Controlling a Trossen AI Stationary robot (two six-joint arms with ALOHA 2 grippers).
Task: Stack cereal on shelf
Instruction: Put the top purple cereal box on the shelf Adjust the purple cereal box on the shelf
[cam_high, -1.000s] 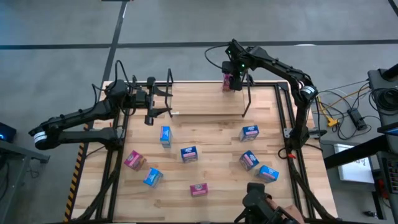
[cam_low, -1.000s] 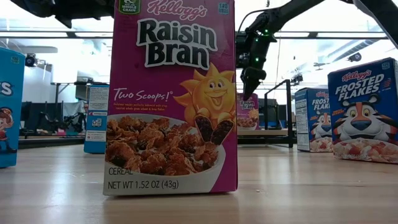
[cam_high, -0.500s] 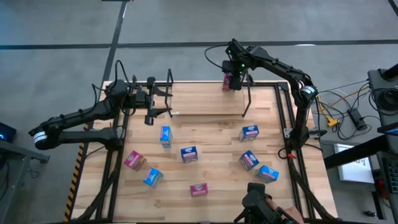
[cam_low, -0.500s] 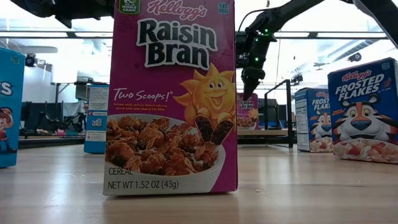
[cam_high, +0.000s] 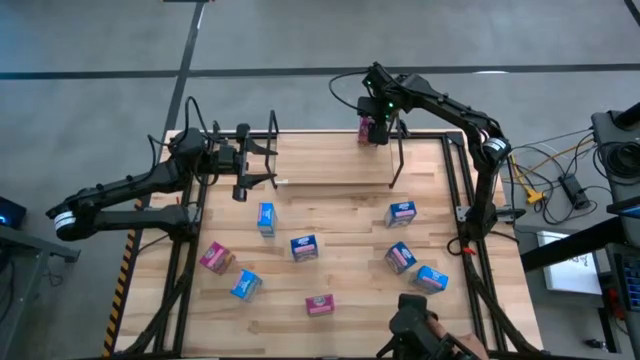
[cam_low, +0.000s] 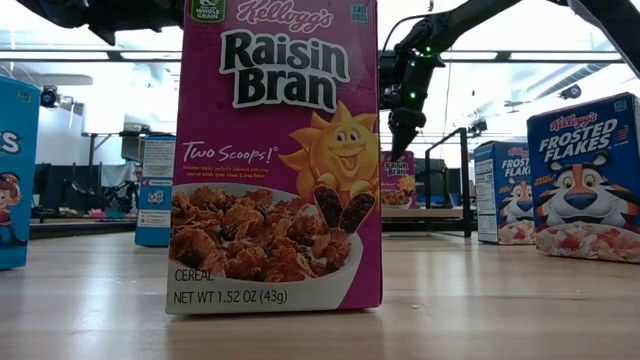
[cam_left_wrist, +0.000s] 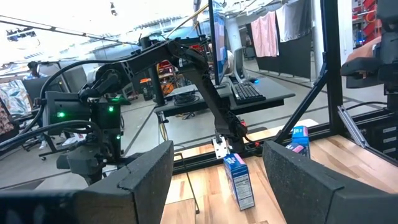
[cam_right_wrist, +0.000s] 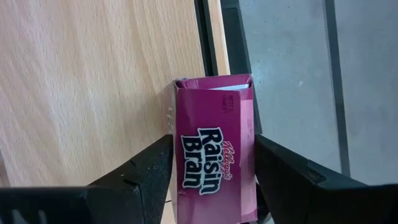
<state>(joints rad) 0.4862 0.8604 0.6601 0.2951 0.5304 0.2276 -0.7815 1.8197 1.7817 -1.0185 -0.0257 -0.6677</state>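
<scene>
Pale wooden planks make up your table top (cam_high: 340, 215), edged by a black tube frame. At its far edge, right of centre, your right gripper (cam_high: 375, 130) hangs over the thin black-posted shelf (cam_high: 397, 150), its spread fingers (cam_right_wrist: 140, 174) flanking an upright magenta Raisin Bran mini box (cam_right_wrist: 214, 162) there; you cannot tell whether they touch it. Your left gripper (cam_high: 245, 165) waits at the far left, fingers apart and empty. Eight more blue and pink mini boxes (cam_high: 303, 247) lie scattered across the near planks.
</scene>
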